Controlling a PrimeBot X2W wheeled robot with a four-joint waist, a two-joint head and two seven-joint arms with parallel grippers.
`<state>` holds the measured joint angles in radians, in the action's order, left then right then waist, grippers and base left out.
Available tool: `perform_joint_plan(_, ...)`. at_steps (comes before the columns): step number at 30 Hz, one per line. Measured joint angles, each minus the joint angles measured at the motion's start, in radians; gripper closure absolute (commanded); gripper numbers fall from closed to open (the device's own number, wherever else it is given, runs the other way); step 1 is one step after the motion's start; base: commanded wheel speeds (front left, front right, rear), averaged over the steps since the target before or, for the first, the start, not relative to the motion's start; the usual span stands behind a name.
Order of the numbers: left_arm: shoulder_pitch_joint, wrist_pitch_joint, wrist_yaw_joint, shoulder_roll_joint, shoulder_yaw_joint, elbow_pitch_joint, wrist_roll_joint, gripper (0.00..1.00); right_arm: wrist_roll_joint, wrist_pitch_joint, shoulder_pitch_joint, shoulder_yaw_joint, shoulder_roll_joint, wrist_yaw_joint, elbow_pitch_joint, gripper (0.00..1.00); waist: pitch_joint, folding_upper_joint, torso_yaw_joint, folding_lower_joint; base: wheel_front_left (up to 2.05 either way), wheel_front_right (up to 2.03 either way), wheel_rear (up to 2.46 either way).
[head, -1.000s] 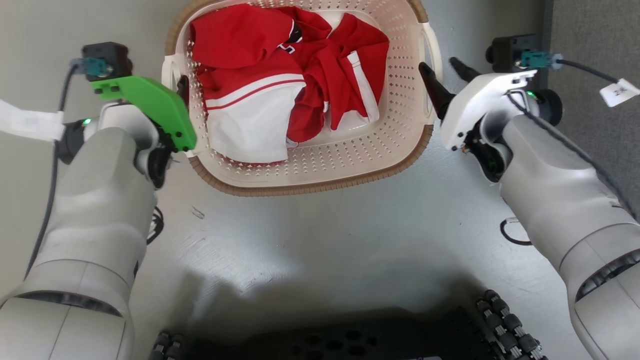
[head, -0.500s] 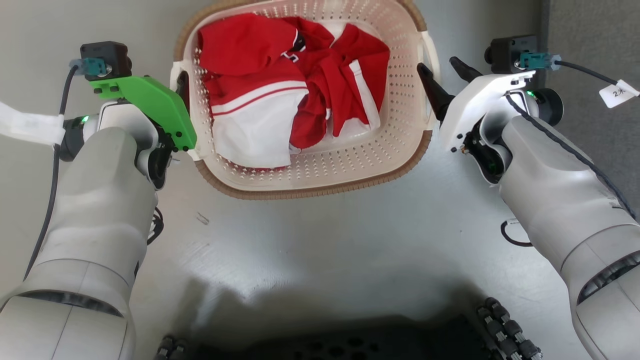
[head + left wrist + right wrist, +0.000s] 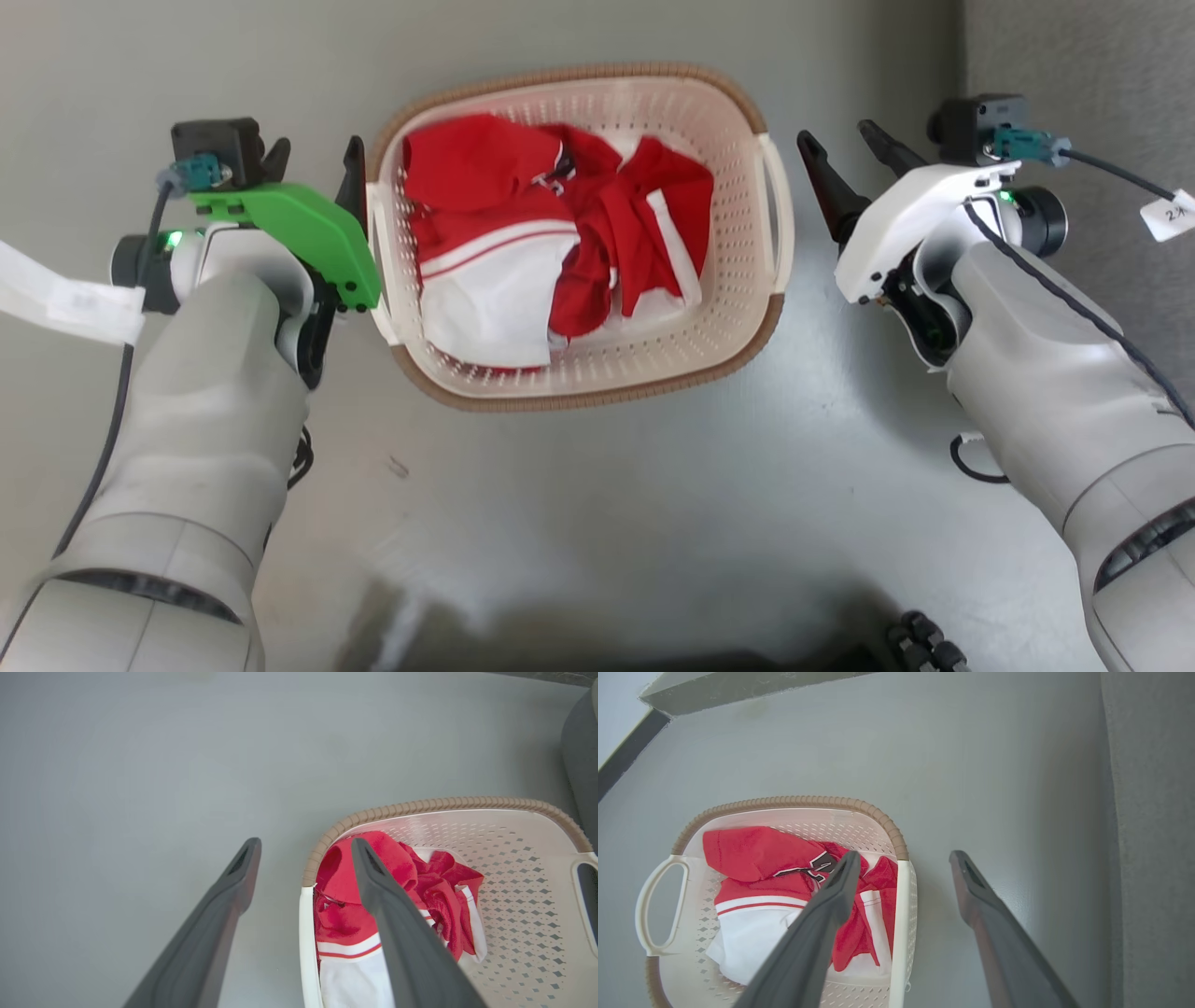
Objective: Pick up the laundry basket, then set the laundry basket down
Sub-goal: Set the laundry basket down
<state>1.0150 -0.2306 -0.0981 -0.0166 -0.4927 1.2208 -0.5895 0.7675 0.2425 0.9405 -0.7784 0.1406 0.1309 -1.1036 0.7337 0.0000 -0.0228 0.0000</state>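
Note:
The laundry basket (image 3: 579,401), cream perforated plastic with a brown rim, sits on the grey floor with red and white clothes (image 3: 560,233) in it. My left gripper (image 3: 313,161), under its green cover, is open just outside the basket's left handle (image 3: 378,252). My right gripper (image 3: 834,135) is open to the right of the right handle (image 3: 777,201), a small gap away. In the left wrist view my open gripper (image 3: 304,842) hovers over the white handle edge (image 3: 306,942) and the brown rim (image 3: 420,805). In the right wrist view my open gripper (image 3: 904,855) hovers over the basket's side (image 3: 901,933).
A grey fabric-covered piece of furniture stands along the right. A black cable loop (image 3: 971,462) hangs from my right arm. The dark robot base (image 3: 924,644) is at the bottom edge. A dark skirting line (image 3: 626,751) borders the far left floor.
The head camera has moved, so the basket looks smaller and lower in view. Both grippers' inner fingers, earlier at the basket's handles, are now outside them.

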Motion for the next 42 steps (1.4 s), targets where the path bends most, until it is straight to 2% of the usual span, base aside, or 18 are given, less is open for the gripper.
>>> perform_joint_plan(8,-0.046,-0.018,0.001,0.000,0.000,-0.032,0.006,0.00,0.026,0.008,-0.053,0.050,0.015,0.000,0.031,0.00,-0.110,0.0000,-0.003,0.0000,0.00,0.00,0.00)
perform_joint_plan(11,-0.058,-0.021,0.011,-0.001,0.002,-0.053,0.011,0.00,0.024,0.008,-0.056,0.099,0.033,-0.003,0.091,0.00,-0.151,0.0000,-0.005,0.0000,0.00,0.00,0.00)
perform_joint_plan(15,-0.072,-0.021,0.022,-0.011,0.010,-0.100,0.021,0.00,0.007,0.008,-0.057,0.166,0.061,-0.038,0.182,0.00,-0.204,0.0000,-0.007,0.0000,0.00,0.00,0.00)
perform_joint_plan(21,-0.087,-0.021,0.066,-0.049,0.055,-0.264,0.057,0.00,-0.055,0.008,-0.099,0.231,0.080,-0.073,0.303,0.00,-0.275,0.0000,-0.011,0.0000,0.00,0.00,0.00)
perform_joint_plan(26,-0.155,-0.021,0.100,-0.062,0.081,-0.395,0.093,0.00,-0.123,0.009,-0.161,0.293,0.095,-0.115,0.421,0.00,-0.334,0.0000,-0.014,-0.0001,0.00,0.00,0.00)
perform_joint_plan(33,-0.256,-0.021,0.135,-0.073,0.113,-0.533,0.129,0.00,-0.192,0.009,-0.251,0.363,0.102,-0.143,0.548,0.00,-0.394,0.0000,-0.020,-0.0001,0.00,0.00,0.00)
perform_joint_plan(42,-0.412,-0.021,0.170,-0.096,0.143,-0.681,0.185,0.00,-0.265,0.009,-0.402,0.411,0.094,-0.168,0.652,0.00,-0.467,0.0000,-0.030,-0.0001,0.00,0.00,0.00)
